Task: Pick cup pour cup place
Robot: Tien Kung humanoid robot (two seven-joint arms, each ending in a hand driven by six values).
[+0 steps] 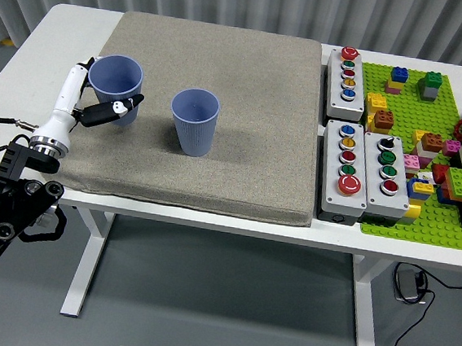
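Clearly the left hand is wrapped around a blue cup, upright at the mat's nine o'clock edge. A second cup stands upright at its three o'clock, near but apart, nearest this hand.

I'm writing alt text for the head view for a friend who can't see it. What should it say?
A robot's left hand grips a blue cup upright at the left of a grey mat on a white table, with a second blue cup standing free beside it. Button boxes and a green brick baseplate fill the right side.
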